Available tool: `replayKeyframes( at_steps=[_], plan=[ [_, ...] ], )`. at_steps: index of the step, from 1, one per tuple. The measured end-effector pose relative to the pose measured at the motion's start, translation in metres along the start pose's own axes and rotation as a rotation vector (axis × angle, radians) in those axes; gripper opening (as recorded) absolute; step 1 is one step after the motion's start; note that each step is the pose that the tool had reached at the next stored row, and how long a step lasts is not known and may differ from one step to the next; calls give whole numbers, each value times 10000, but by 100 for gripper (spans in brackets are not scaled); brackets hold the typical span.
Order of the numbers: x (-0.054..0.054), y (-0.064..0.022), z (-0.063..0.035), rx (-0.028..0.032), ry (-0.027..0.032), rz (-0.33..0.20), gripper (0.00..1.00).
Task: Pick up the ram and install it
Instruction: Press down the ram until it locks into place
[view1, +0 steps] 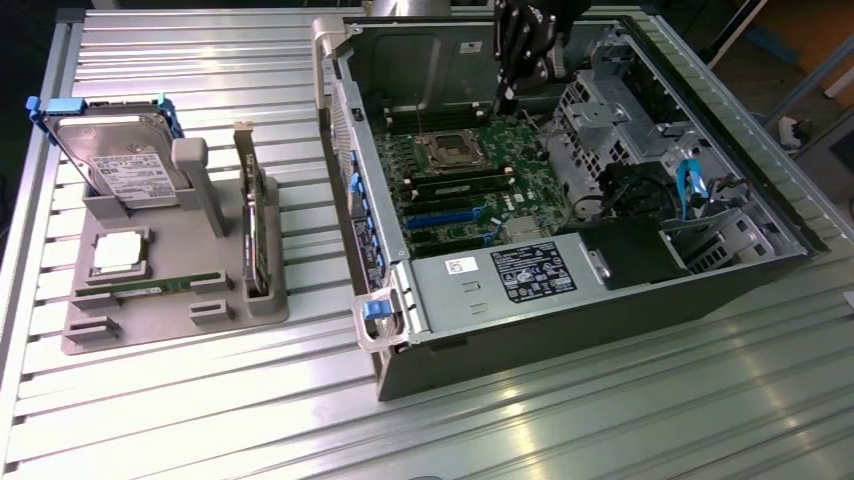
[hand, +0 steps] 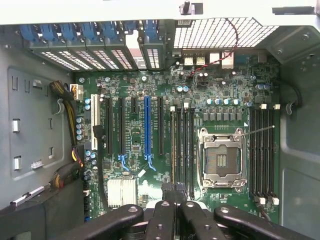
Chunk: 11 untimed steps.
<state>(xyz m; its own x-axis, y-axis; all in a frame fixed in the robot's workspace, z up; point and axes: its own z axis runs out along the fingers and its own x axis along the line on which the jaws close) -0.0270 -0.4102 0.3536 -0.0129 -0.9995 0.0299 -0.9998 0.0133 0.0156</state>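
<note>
The ram (view1: 158, 285), a thin green stick with small black chips, lies in a slot along the front of the grey parts holder (view1: 134, 325) on the exterior view's left. My gripper (view1: 511, 98) hangs far from it, inside the open computer case (view1: 561, 350), above the back of the motherboard (view1: 461, 215). Its black fingers (hand: 175, 212) are shut with nothing between them. Below the gripper the wrist view shows the long black memory slots (hand: 182, 150) beside the bare CPU socket (hand: 220, 157).
The holder also carries a silver hard drive (view1: 127, 165), an upright card (view1: 250, 215) and a square chip (view1: 118, 250). The case's walls, drive cage (view1: 621, 130) and cables (view1: 687, 190) surround the motherboard. The ribbed metal table (view1: 601, 430) lies in front.
</note>
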Motion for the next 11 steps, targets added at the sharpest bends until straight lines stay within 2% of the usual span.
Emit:
replayKeyframes(
  at_steps=[6, 11],
  plan=[
    [0, 0, 0, 0, 1, 5, 11],
    [0, 0, 2, -16, -6, 500, 11]
  ],
)
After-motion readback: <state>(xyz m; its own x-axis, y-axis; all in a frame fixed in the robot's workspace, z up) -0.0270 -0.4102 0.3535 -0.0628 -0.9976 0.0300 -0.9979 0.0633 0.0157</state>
